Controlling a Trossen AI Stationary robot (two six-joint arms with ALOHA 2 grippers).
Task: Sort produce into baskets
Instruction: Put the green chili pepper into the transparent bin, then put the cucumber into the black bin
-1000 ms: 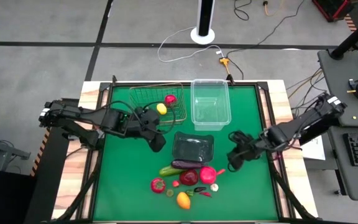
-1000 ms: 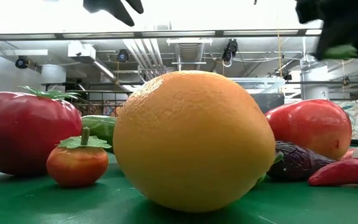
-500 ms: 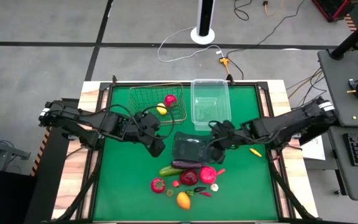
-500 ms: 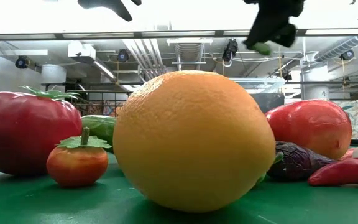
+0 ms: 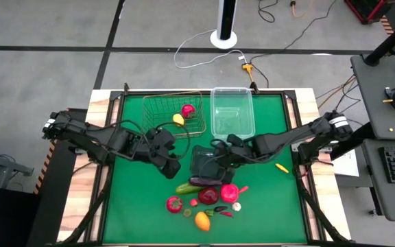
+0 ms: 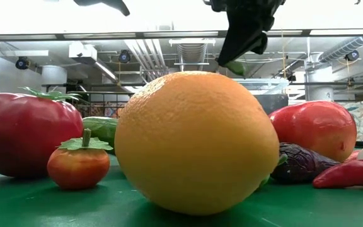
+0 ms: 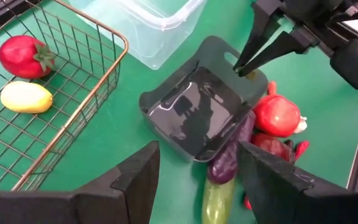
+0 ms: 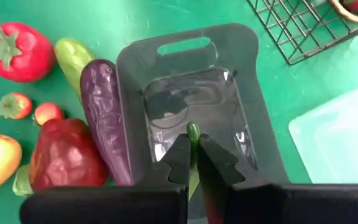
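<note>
Because the right gripper (image 8: 193, 163) hangs over the shallow dark glossy tray (image 8: 253, 93) with its jaws pinched shut on a small green chili (image 8: 193, 132), a drifting release could drop it onto the green surface (image 5: 142, 206); the left gripper (image 7: 197, 171), jaws half-spread and empty, waits just beside the rectangular wire basket (image 5: 158, 103).

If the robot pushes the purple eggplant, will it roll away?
Probably only a little. The eggplant is long and curved, so it would likely wobble or swing round rather than roll far. It lies against the dark tray and a red fruit, which should stop it. Its shiny skin looks slippery to pinch.
</note>
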